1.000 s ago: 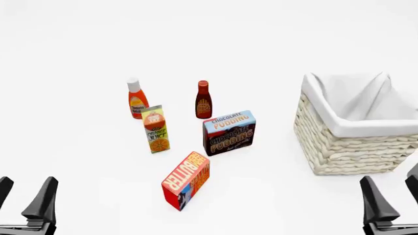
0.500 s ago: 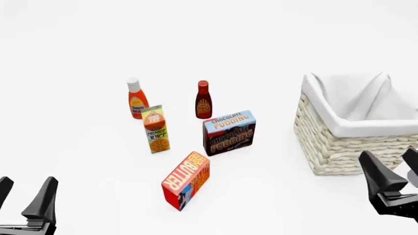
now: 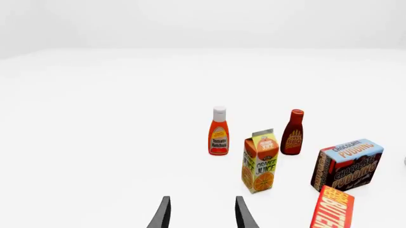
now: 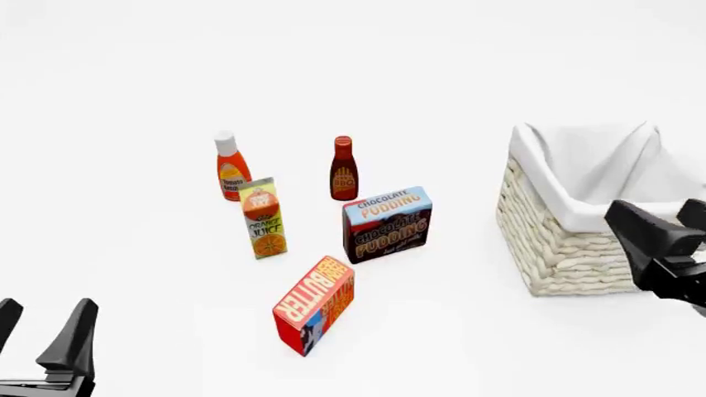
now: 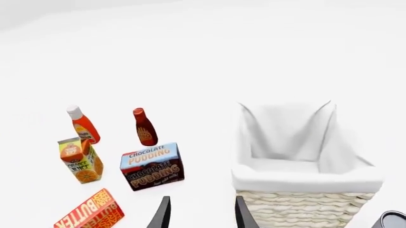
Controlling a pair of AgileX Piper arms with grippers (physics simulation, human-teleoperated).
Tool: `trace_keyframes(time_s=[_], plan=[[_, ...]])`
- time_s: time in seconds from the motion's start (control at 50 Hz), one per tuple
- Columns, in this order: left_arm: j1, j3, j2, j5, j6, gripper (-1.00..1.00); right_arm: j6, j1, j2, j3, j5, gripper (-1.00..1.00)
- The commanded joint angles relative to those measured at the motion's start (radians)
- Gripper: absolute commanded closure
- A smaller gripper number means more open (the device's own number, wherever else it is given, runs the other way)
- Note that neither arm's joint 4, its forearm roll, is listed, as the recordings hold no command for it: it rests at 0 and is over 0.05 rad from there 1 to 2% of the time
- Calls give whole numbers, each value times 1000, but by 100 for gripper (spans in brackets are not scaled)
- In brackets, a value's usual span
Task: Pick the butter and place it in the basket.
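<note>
Right tool raised beside basket

Right tool point(image 4: 675, 222), released and empty, has risen from the lower corner to overlap the basket point(image 4: 563, 248). Left tool point(image 4: 45, 331) unmoved, fingers parted. Butter point(image 4: 314, 304) lies unshifted on the plain white tabletop point(image 4: 132, 265), near the pudding box point(image 4: 388, 223).

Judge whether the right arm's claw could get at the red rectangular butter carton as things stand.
Probably yes: the right claw is open, and bare table lies between it and the red rectangular butter carton; the pale wicker basket sits beyond that path.
</note>
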Motion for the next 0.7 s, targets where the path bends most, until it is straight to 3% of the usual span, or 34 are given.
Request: trace_keyframes(time_s=[0.02,0.2,0.4,0.7], plan=[[0,0,0,0,0,-100,82,34,67,-136,105,-100],[0,0,0,0,0,-100,110,45,150,-191,120,-100],[0,0,0,0,0,-100,181,56,222,-264,164,-100],[0,0,0,0,0,-100,202,83,355,-322,237,-100]])
